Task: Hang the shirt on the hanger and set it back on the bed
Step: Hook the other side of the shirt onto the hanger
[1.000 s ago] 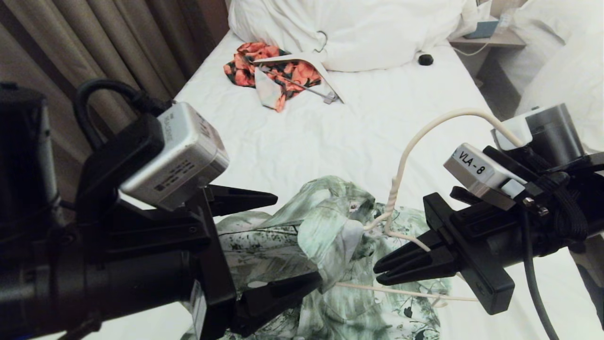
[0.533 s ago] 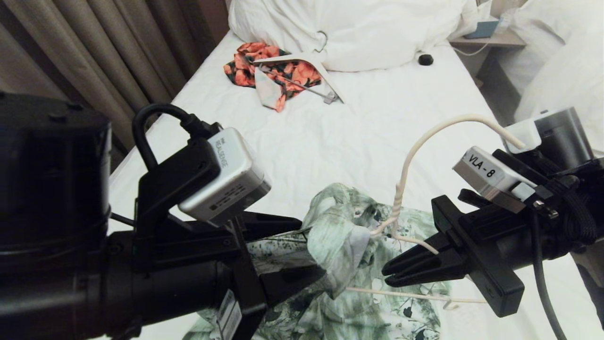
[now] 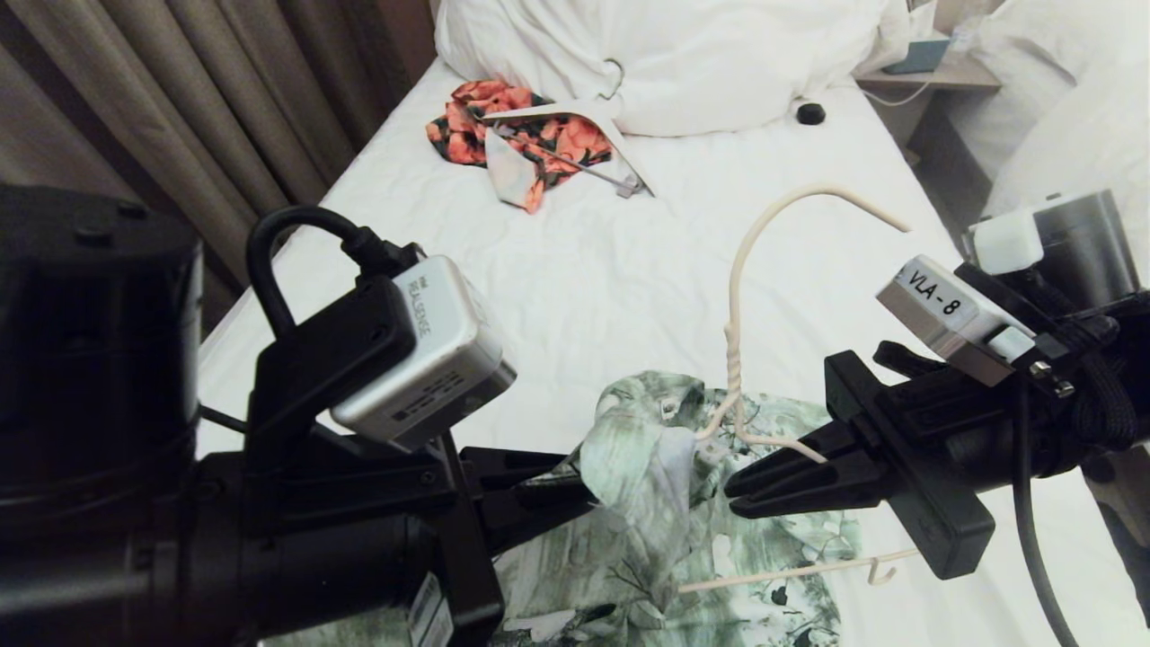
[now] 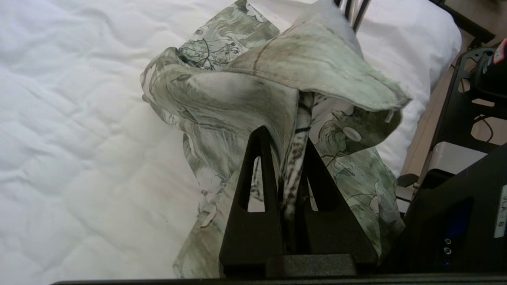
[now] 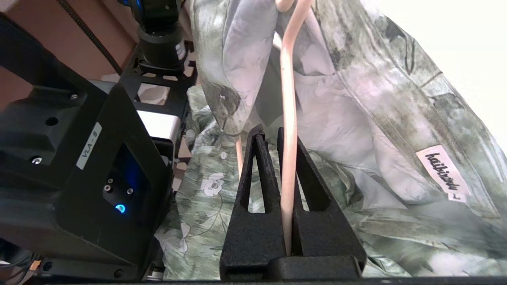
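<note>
The pale green floral shirt point(image 3: 660, 539) lies bunched at the near end of the white bed point(image 3: 629, 270). My left gripper point(image 3: 575, 481) is shut on a raised fold of it; the left wrist view shows the fabric point(image 4: 245, 91) pinched between the fingers of that gripper point(image 4: 283, 136). The cream wire hanger point(image 3: 732, 359) stands upright over the shirt's collar, hook pointing right. My right gripper point(image 3: 732, 499) is shut on its sloping arm, and the right wrist view shows the wire point(image 5: 288, 118) running between this gripper's point(image 5: 269, 130) fingers. One hanger arm goes under the cloth point(image 5: 356, 111).
An orange-and-black garment point(image 3: 530, 135) with a broad white hanger point(image 3: 620, 135) lies near the pillow heap point(image 3: 683, 54). A small black object point(image 3: 810, 113) sits beside it. Curtains point(image 3: 180, 108) hang on the left; a nightstand point(image 3: 934, 76) and second bed point(image 3: 1060, 117) are at the right.
My left gripper moved in and closed on the shirt's fold. The hanger tilted more upright, its hook swinging left away from the right wrist camera.
</note>
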Robot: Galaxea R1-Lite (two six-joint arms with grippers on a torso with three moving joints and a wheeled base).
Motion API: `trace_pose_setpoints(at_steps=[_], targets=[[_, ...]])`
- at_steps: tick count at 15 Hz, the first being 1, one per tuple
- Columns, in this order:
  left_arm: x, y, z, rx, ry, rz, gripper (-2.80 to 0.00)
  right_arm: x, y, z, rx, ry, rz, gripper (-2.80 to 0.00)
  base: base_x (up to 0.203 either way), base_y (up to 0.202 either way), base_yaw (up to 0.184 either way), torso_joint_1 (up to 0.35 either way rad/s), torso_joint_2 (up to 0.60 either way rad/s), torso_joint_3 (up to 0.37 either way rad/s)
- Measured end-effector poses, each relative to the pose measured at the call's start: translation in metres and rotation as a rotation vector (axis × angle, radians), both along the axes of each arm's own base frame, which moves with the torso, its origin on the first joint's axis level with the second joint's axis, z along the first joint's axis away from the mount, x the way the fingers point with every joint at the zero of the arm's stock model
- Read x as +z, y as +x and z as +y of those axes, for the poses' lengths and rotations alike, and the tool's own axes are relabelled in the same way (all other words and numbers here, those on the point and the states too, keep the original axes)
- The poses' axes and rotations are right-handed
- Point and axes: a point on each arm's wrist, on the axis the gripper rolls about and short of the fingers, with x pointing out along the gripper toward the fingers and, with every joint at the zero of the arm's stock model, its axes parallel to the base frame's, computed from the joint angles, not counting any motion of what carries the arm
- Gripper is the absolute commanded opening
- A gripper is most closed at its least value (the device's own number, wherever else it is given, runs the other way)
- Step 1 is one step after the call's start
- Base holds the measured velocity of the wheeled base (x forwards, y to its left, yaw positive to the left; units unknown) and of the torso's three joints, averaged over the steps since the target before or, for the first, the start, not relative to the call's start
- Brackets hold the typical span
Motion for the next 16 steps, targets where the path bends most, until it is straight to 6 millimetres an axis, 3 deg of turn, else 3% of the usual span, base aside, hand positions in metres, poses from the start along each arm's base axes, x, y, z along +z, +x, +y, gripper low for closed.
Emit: trace_pose_setpoints(at_steps=[7,8,12,16], targets=[[0.0,0.0,0.001,0.002,-0.002,-0.001,-2.8,-0.001,0.001,-0.003,-0.006,0.001,-0.001,-2.8,0.0,0.0,0.0,0.0,0.0,0.0],[0.0,0.0,0.001,0.002,-0.002,-0.001,-2.8,-0.001,0.001,-0.003,-0.006,0.001,-0.002,0.0,0.0,0.0,0.0,0.0,0.0,0.0],[0.002,0.0,0.002,0.007,-0.012,-0.007,-2.8,0.002,-0.004,-0.006,-0.031,-0.007,-0.005,0.0,0.0,0.0,0.0,0.0,0.0,0.0],[0.011,-0.002,0.003,0.007,-0.046,-0.014,-2.8,0.02,-0.026,-0.024,-0.192,-0.03,0.084,0.0,0.0,0.0,0.0,0.0,0.0,0.0]])
